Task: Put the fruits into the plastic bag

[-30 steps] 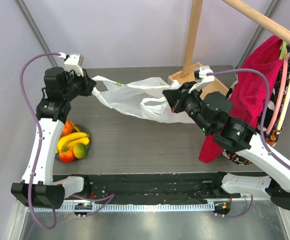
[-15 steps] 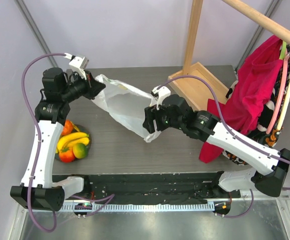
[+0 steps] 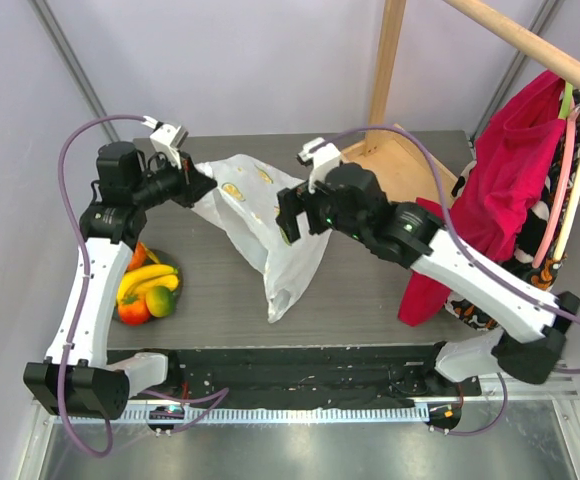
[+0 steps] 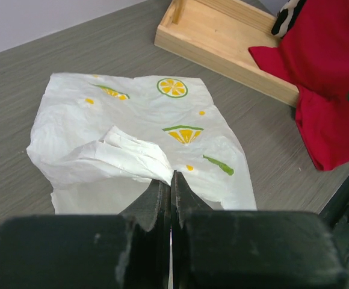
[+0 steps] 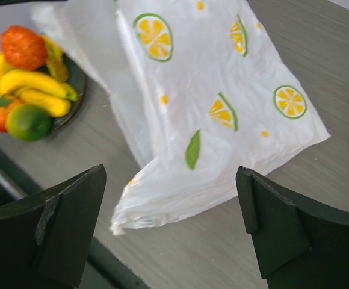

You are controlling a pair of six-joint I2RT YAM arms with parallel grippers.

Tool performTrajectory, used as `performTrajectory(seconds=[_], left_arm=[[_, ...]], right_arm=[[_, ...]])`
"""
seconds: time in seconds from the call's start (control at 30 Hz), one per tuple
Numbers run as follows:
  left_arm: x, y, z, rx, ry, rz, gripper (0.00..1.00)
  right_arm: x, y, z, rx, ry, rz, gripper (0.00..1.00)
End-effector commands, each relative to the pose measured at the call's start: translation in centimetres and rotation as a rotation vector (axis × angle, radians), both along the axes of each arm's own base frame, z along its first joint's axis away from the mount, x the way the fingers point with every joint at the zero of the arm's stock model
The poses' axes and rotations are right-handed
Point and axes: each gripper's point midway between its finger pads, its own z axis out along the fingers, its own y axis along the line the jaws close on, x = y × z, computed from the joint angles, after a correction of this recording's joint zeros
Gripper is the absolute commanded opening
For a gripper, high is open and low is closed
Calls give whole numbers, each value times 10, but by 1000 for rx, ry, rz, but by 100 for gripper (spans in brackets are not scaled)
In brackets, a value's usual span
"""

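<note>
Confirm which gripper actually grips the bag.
The left gripper: jaws shut on a pinched fold of the plastic bag. The right gripper hangs open above it, fingers spread wide.

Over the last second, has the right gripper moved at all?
Yes. In the top view the right gripper has shifted left, away from the wooden stand base, and now hangs open over the plastic bag.

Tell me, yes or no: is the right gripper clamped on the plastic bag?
No: in the right wrist view the right gripper is wide open, its fingers spread far apart, not closed on the plastic bag below.
</note>
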Motion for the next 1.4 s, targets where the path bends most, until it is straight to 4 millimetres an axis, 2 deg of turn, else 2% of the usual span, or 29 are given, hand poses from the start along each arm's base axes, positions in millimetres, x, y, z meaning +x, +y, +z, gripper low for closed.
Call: performTrajectory(seconds=[0.0, 0.03, 0.1, 0.13, 0.27, 0.5, 0.57, 0.6, 0.67, 0.7, 0.77, 0.87, 0.9, 1.0, 1.03, 1.1, 1.17, 1.2, 1.27, 1.3, 1.37], left_arm=[[-5, 4, 12, 30, -82, -1, 0], [-5, 4, 12, 31, -84, 2, 0], [-6, 4, 13, 28, -87, -2, 0], [-6, 3, 12, 29, -88, -5, 0], [-4, 5, 7, 36, -72, 6, 0], [-3, 7, 6, 45, -69, 20, 0], [-3, 7, 5, 45, -67, 18, 0], [-3, 7, 4, 44, -63, 15, 0], [-4, 5, 3, 41, -61, 5, 0], [-3, 5, 3, 40, -61, 4, 0], [-2, 5, 3, 39, -57, 3, 0], [-1, 6, 1, 42, -54, 10, 0], [0, 7, 0, 45, -54, 17, 0], [4, 13, -2, 60, -51, 55, 0], [3, 14, -1, 64, -52, 67, 0], [9, 25, -2, 88, -58, 135, 0], [15, 41, 1, 120, -78, 235, 14], [17, 48, 3, 131, -90, 274, 39], [14, 58, 9, 141, -125, 335, 61], [13, 59, 16, 134, -162, 343, 78], [5, 61, 24, 112, -210, 361, 94]], right_arm=[[42, 17, -17, -96, -49, -78, 98], [48, 27, -32, -130, -37, -60, 98], [52, 44, -36, -113, -41, -19, 98], [57, 52, -49, -128, -30, -5, 99], [70, 81, -62, -105, -52, 47, 99], [87, 108, -90, -124, -52, 74, 98], [90, 115, -89, -116, -59, 83, 98], [93, 118, -98, -129, -50, 87, 97], [97, 126, -101, -122, -48, 101, 97], [100, 129, -110, -130, -36, 100, 96], [107, 132, -111, -120, -37, 91, 92], [115, 135, -114, -90, -8, 88, 63], [114, 136, -116, -79, 7, 106, 39], [118, 128, -109, -62, 9, 91, 4], [118, 123, -99, -53, -3, 80, 1], [122, 108, -97, -65, 0, 38, 1], [126, 87, -84, -52, 9, -31, 1], [127, 79, -78, -46, 13, -57, 1], [130, 60, -64, -13, 26, -126, 1], [131, 56, -59, 4, 34, -143, 1], [131, 48, -49, 42, 43, -156, 1]])
